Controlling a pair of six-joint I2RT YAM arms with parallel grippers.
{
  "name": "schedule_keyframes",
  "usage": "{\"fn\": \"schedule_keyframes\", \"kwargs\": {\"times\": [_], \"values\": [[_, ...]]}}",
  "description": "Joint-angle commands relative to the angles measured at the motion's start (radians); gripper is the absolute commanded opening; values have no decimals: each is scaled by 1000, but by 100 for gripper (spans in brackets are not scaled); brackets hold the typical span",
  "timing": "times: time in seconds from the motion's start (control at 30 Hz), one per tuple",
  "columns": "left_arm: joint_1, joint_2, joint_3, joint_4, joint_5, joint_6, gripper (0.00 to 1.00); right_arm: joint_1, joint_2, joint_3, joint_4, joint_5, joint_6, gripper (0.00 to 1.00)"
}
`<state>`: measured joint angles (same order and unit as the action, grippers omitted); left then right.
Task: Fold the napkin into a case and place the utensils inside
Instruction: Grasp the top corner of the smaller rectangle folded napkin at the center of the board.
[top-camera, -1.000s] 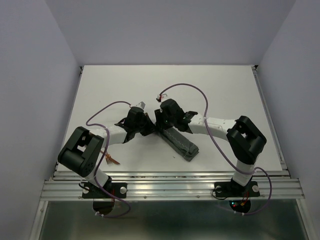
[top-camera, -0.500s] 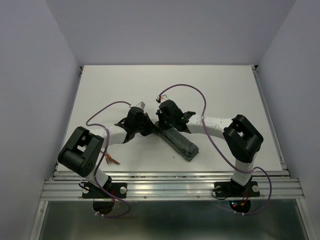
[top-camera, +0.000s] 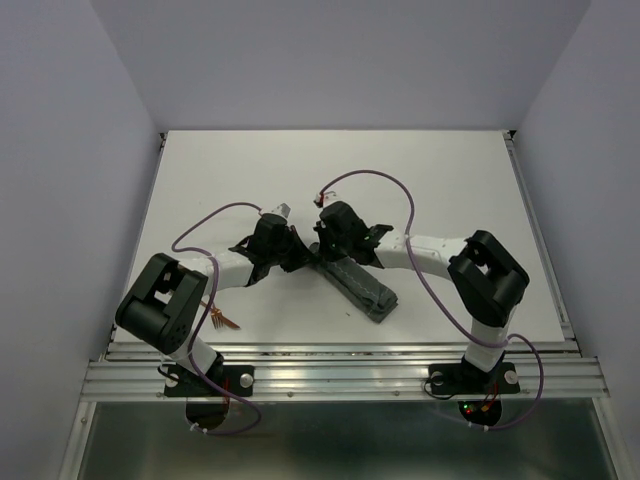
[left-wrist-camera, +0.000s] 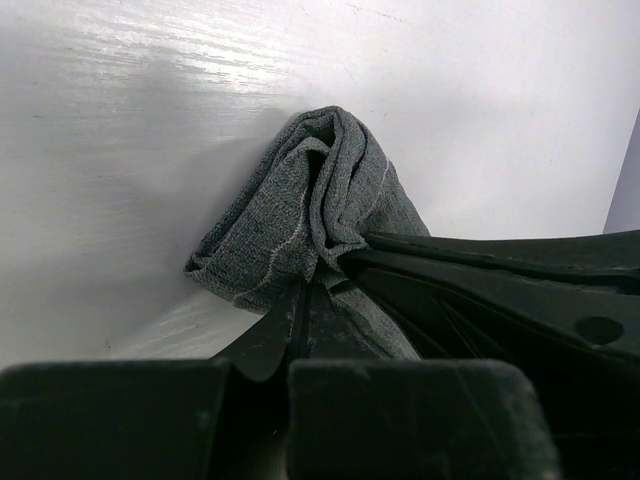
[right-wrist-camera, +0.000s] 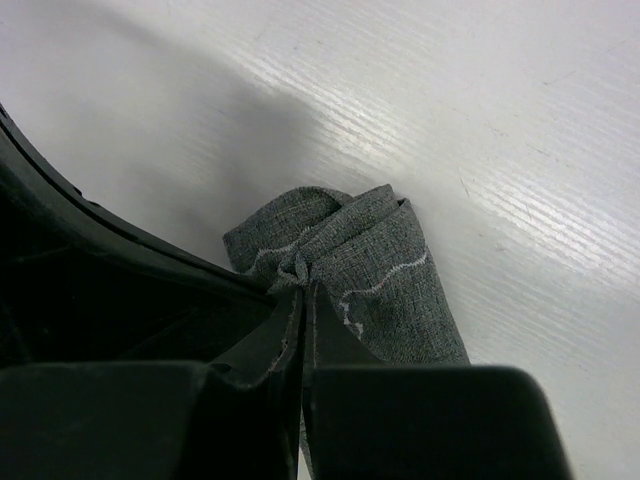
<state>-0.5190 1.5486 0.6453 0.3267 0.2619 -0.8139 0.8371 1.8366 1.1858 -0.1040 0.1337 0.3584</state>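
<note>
The grey-green napkin (top-camera: 362, 285) lies folded into a narrow strip, slanting from table centre toward the near right. Both grippers meet at its far-left end. My left gripper (top-camera: 304, 257) is shut on a bunched fold of the napkin (left-wrist-camera: 300, 215), jaws together at the cloth (left-wrist-camera: 305, 290). My right gripper (top-camera: 321, 251) is shut on a puckered hem corner of the napkin (right-wrist-camera: 375, 270), jaws together (right-wrist-camera: 305, 292). The copper-brown utensils (top-camera: 222, 320), fork tines showing, lie near the left arm's base, partly hidden by it.
Purple cables (top-camera: 375, 175) loop above both arms. The white table (top-camera: 400, 160) ends at a metal rail (top-camera: 340, 375) at the near edge. Each wrist view shows the other gripper's black body close by: in the left wrist view (left-wrist-camera: 520, 290) and the right wrist view (right-wrist-camera: 90, 270).
The right arm's elbow has shifted slightly left. Both grippers stay shut on the napkin's end, and the strip lies about where it was.
</note>
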Motion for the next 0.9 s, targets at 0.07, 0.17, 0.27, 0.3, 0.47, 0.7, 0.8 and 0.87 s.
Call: {"fn": "schedule_keyframes", "kwargs": {"times": [0.07, 0.17, 0.27, 0.3, 0.47, 0.7, 0.8, 0.87], "values": [[11, -58, -3, 37, 11, 2, 0, -6, -40, -34, 1, -34, 14, 1], [14, -64, 1, 34, 17, 1, 0, -6, -27, -43, 4, -57, 28, 1], [14, -68, 2, 35, 22, -1, 0, -6, -11, -49, 20, -71, 42, 1], [14, -71, 2, 35, 23, -1, 0, -6, -8, -49, 20, -72, 43, 1], [16, -82, 4, 37, 28, -2, 0, -6, 24, -45, 36, -82, 57, 1], [16, -74, -6, 58, 45, -10, 0, -6, 88, -11, 66, -125, 91, 1], [16, -71, -7, 66, 51, -8, 0, -6, 113, 0, 72, -159, 103, 1], [16, -58, -7, 72, 63, -4, 0, -6, 118, 3, 76, -169, 117, 1]]}}
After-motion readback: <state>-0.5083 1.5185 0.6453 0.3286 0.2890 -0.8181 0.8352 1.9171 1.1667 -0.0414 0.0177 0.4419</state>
